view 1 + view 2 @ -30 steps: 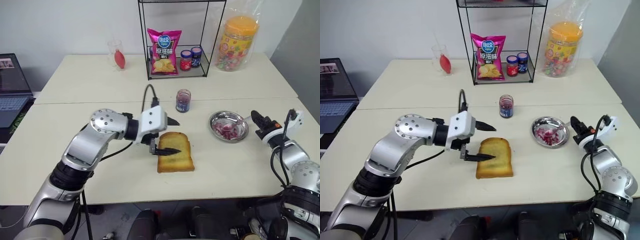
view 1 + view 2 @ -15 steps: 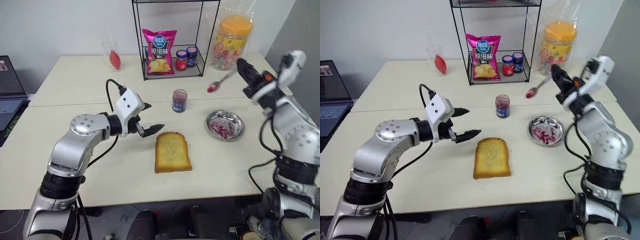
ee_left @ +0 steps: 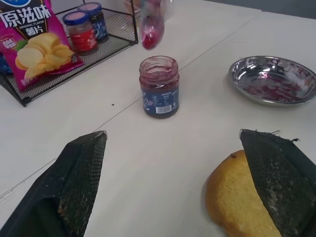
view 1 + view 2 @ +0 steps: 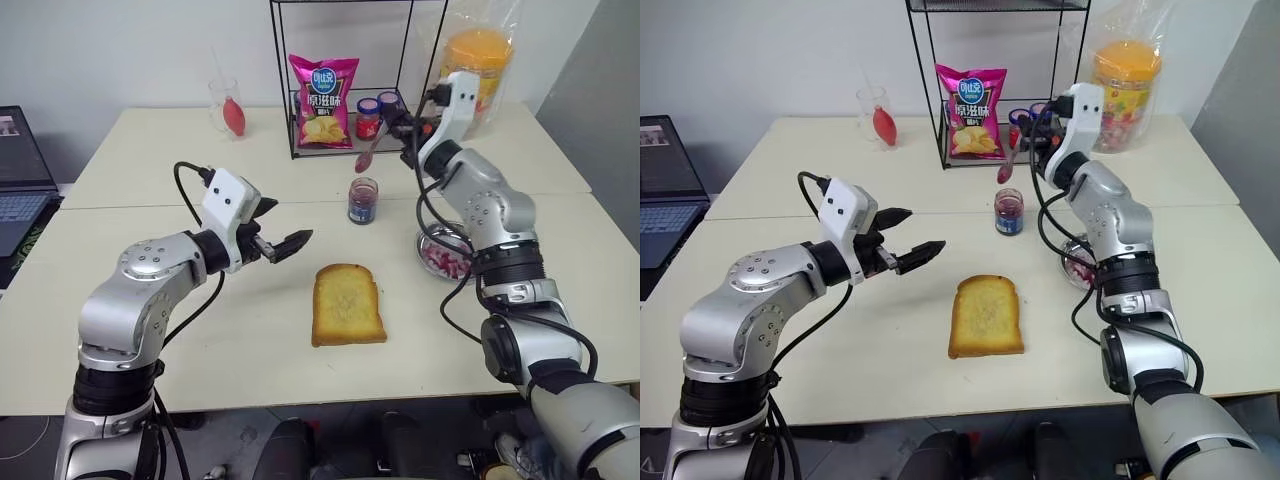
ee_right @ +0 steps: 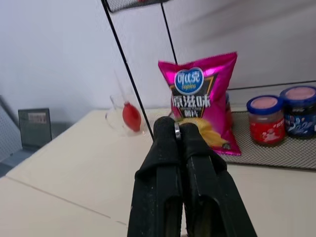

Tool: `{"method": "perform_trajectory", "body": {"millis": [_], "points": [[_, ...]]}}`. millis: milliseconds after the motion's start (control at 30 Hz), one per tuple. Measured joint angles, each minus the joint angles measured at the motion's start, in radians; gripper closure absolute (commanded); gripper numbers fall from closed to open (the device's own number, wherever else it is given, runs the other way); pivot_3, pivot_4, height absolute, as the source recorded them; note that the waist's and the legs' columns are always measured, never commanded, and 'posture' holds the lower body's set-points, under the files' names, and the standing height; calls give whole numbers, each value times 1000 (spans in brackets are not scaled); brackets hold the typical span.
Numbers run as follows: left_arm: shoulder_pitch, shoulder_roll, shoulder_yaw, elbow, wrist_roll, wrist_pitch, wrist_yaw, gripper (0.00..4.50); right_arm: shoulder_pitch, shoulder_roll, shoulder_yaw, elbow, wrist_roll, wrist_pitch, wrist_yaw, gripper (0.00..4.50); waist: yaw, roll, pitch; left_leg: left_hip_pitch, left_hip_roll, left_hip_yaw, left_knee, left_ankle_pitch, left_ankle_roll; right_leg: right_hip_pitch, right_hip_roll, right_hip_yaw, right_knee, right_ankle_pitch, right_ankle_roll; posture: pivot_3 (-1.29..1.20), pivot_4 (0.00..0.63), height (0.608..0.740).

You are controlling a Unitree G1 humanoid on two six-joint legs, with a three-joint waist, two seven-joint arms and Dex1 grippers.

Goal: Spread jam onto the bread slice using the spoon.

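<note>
- Bread slice (image 4: pixel 348 304) flat on the worktop (image 4: pixel 150 180), nearest the front edge, face bare.
- Left pincer (image 4: pixel 281 236) just left of the bread, above the worktop, fingers apart, holding nothing.
- Jam jar (image 4: pixel 364 201) stands behind the bread, lid off.
- Right pincer (image 4: pixel 400 128) clamped on the spoon (image 4: pixel 365 158); jam-coated bowl hangs just above the jar mouth.

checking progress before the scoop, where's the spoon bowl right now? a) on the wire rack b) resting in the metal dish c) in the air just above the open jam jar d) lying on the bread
c: the spoon, held by the right gripper, hangs just above the open jam jar.
</note>
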Motion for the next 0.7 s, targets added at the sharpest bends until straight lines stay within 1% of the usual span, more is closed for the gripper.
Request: {"method": "perform_trajectory", "body": {"millis": [233,400,700], "points": [[12,16,1,-23,-15,17,14,0,-34,13,52,190,-140,-171,98,4443,-3,0,0,1,0,-1,0,0,0,0,0,-1,1,0,-1,0,150,740],[11,18,1,-26,-17,18,18,0,-36,19,57,233,-190,-228,127,4443,-3,0,0,1,0,-1,0,0,0,0,0,0,1,0,-1,0,150,740],[11,28,-5,-26,-22,17,21,0,-36,26,68,317,-286,-321,122,4443,-3,0,0,1,0,-1,0,0,0,0,0,0,1,0,-1,0,150,740]]}}
